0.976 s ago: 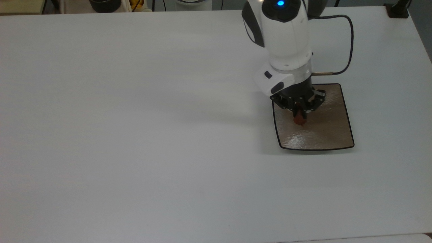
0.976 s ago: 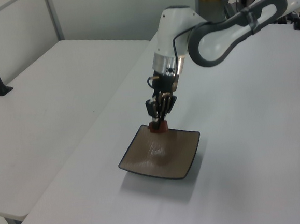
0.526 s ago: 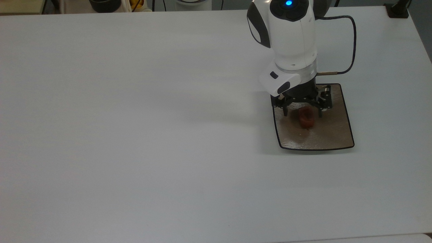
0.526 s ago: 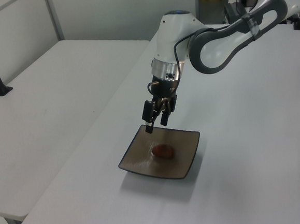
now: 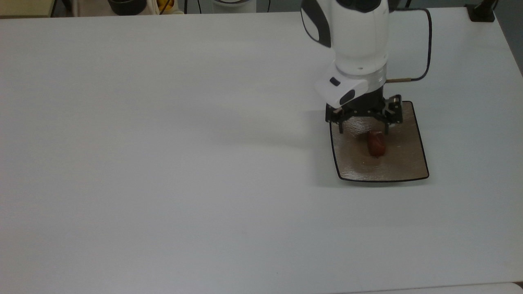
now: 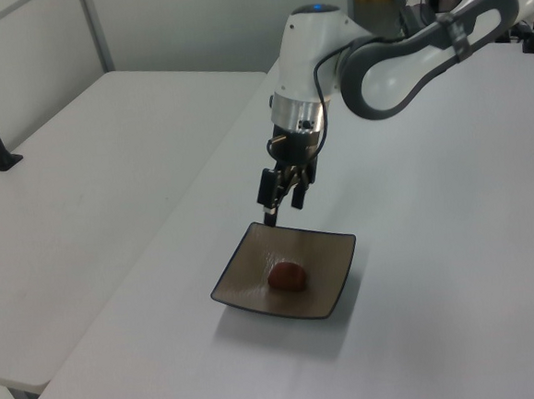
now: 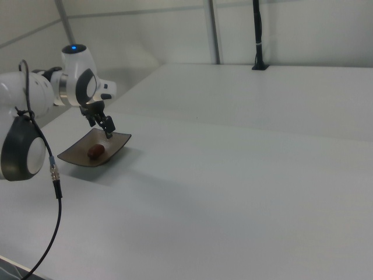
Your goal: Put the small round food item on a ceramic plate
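A: What is the gripper [image 5: 363,127] doing?

B: It hangs above the far part of the ceramic plate [image 5: 404,163], fingers [image 5: 340,126] spread apart and holding nothing. In the left view the gripper [image 6: 282,205] points down over the plate's far edge, clear of the surface.

A: And the small round food item [image 5: 376,143]?

B: Released. It lies on the plate, near the middle, at about six o'clock from the gripper in the top view, apart from both fingertips. The left view shows the reddish-brown lump [image 6: 287,275] resting in the dish's hollow, at six o'clock from the gripper.

A: The plate itself?

B: Flat on the white table [image 5: 163,163], at about three o'clock of the tabletop in the top view. In the right view the plate [image 7: 113,149] sits at nine o'clock of the frame with the lump [image 7: 96,150] on it and the gripper [image 7: 107,129] just above its far side.

A: Anything further out?

B: A black cable [image 5: 427,45] loops from the arm's wrist at one o'clock of the plate.
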